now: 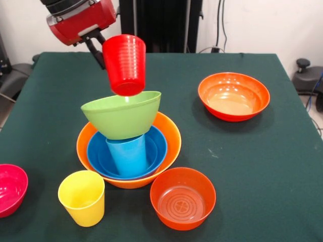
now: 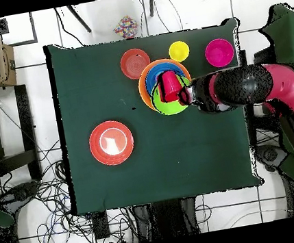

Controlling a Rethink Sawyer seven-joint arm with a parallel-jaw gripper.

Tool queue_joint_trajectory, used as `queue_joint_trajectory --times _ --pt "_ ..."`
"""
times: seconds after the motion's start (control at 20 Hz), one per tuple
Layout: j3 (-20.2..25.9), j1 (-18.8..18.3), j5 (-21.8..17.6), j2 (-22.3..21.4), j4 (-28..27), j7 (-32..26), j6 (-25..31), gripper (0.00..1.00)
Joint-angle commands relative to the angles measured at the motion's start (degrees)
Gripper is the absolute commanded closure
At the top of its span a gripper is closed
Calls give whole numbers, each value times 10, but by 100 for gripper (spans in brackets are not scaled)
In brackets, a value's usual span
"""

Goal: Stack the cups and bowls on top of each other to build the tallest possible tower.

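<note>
Is busy with the step of putting the red cup (image 1: pixel 124 64) on top of the tower (image 1: pixel 128 136). Grips that cup near its rim with the gripper (image 1: pixel 102 56), closed tight on it, and holds it up in the air, tipped far over, nearly on its side. Hangs it right over the lime green bowl (image 1: pixel 121 115), very close, maybe not touching (hard to tell from the front). Finds the tower on the left half of the table (image 1: pixel 282 166) in the front view, about midway between the robot's edge and the near edge. Goes up from the bottom like this: big pale orange bowl (image 1: pixel 170 135), then blue bowl (image 1: pixel 98 151) inside it, then light blue cup (image 1: pixel 128 154) standing in the blue bowl, then the green bowl sitting on that cup and leaning a bit. Has other pieces waiting: yellow cup (image 1: pixel 82 196) and a red-orange bowl (image 1: pixel 182 197) by the near edge, a pink bowl (image 1: pixel 10 189) at the left edge close to the near corner, and a second red-orange bowl (image 1: pixel 233 96) toward the far right corner. Looks like time to go down slowly and set the red cup in the middle of the green bowl, then let go gently. Could knock the leaning green bowl off the thin blue cup with any push to the side, so calls for a soft, straight-down move.
</note>
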Motion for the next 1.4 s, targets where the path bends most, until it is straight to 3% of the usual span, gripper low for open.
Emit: queue_joint_trajectory --times 0.05,0.1,0.35,1.25,1.4 --pt "-30 27 -16 11 24 -82 17 100" --pt "-29 27 -13 12 26 -80 18 0" --pt "-35 34 -9 15 8 -97 56 0" --pt "-35 36 -3 15 -12 -100 63 0" --pt "-38 39 0 20 -35 -102 70 0"
